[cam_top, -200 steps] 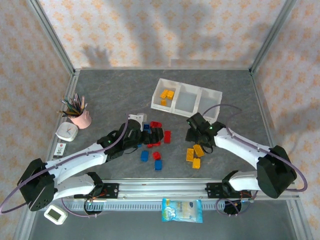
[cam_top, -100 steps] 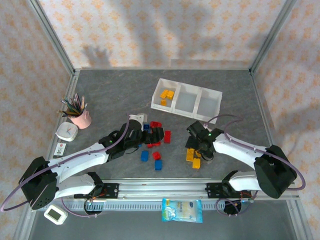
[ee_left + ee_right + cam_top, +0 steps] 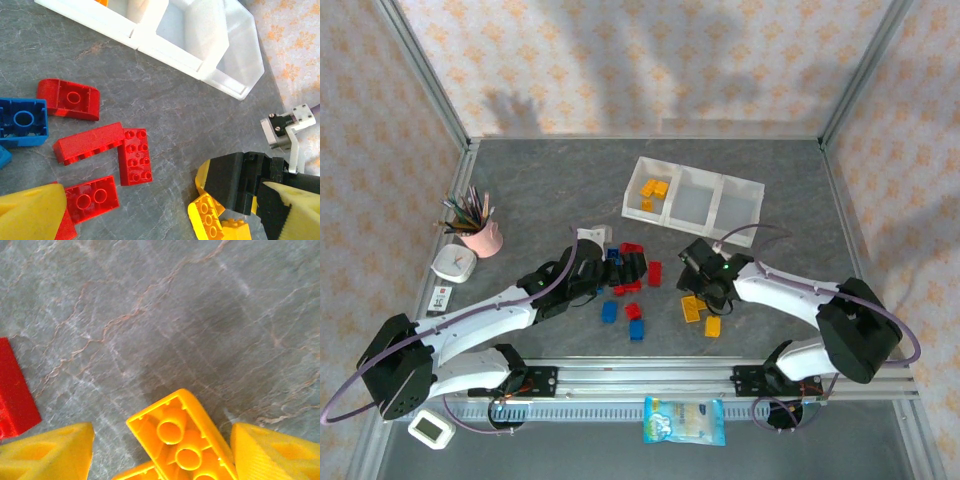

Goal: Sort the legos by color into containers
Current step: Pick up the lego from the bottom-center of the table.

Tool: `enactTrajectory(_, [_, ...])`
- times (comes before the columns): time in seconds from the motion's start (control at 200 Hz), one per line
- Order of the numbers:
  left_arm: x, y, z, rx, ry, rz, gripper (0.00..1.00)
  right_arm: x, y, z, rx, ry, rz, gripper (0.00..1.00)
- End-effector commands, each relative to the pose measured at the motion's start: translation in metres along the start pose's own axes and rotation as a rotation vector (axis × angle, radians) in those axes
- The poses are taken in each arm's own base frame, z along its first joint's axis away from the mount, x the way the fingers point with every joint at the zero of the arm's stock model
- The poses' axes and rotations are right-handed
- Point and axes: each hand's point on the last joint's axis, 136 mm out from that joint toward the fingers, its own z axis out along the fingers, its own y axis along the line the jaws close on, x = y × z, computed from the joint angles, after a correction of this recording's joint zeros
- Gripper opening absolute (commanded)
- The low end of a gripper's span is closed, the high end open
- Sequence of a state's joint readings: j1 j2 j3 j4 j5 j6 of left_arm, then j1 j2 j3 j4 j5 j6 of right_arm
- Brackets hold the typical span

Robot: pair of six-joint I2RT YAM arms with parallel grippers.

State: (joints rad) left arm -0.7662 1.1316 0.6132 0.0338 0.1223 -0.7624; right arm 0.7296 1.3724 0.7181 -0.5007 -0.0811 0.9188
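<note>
My right claw (image 3: 161, 452) is hanging low over the grey worktop (image 3: 210, 315). Its jaws are standing apart on either side of a yellow lego (image 3: 175, 432), which is lying upside down with its hollow underside facing up. One finger is sitting right against the brick and the other is leaving a gap, so I am straddling it rather than gripping it. A red lego (image 3: 12, 390) is lying off to one side.

Seen from above, this is happening near the middle of the worktop, just in front of the white tray (image 3: 696, 200), whose left compartment is holding a few yellow legos (image 3: 652, 192).

My left claw (image 3: 160, 220) is spreading wide and carrying nothing. It is hovering over a cluster of red legos (image 3: 90, 142), with a blue lego (image 3: 22, 122) lying just beside them.
</note>
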Motion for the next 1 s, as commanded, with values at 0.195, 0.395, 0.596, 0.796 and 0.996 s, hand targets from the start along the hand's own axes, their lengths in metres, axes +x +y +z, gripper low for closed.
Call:
enactTrajectory(0.195, [-0.003, -0.002, 0.001, -0.003, -0.024, 0.004, 0.99, -0.004, -0.011, 0.009, 0.092, 0.015, -0.116, 0.71])
enactTrajectory(0.395, [-0.004, -0.001, 0.001, -0.007, -0.028, 0.006, 0.99, -0.008, -0.018, 0.016, 0.144, 0.018, -0.154, 0.68])
enactTrajectory(0.596, [-0.006, -0.003, 0.003, -0.007, -0.03, 0.014, 0.99, -0.02, -0.032, 0.016, 0.189, -0.022, -0.157, 0.56])
enactTrajectory(0.796, [-0.004, -0.001, 0.005, -0.012, -0.025, 0.009, 0.99, -0.019, -0.023, 0.019, 0.151, -0.008, -0.184, 0.45])
enactTrajectory(0.996, [-0.009, -0.002, 0.0, -0.01, -0.051, 0.007, 0.99, -0.03, -0.009, 0.008, 0.116, -0.043, -0.2, 0.39])
